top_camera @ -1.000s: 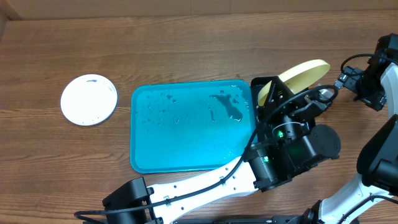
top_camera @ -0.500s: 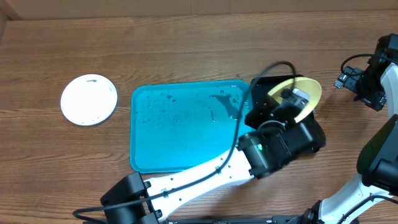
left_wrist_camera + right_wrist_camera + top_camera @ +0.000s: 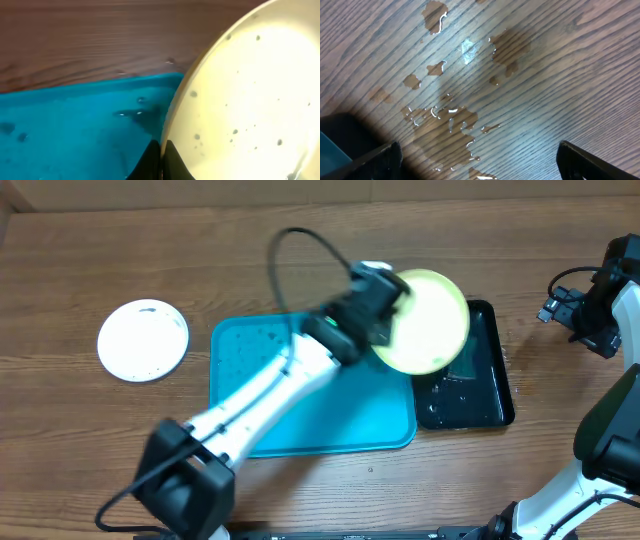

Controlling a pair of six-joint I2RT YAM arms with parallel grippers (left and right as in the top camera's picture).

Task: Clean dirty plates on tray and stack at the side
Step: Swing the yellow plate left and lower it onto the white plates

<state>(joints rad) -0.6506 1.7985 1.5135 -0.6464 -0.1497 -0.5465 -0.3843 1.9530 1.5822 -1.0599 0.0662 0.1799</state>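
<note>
Now the left gripper (image 3: 388, 298), jaws pinched on the rim of the yellow-green plate (image 3: 432, 322), holds it tilted over the far right corner of the tray (image 3: 232, 385), while the right gripper (image 3: 480, 162) has its jaws wide and empty, so this looks like the stacking step, calling for a carry left onto the white plate (image 3: 143, 340).

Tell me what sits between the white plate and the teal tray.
Only bare wooden table separates the white plate from the teal tray; the overhead view shows it.
</note>
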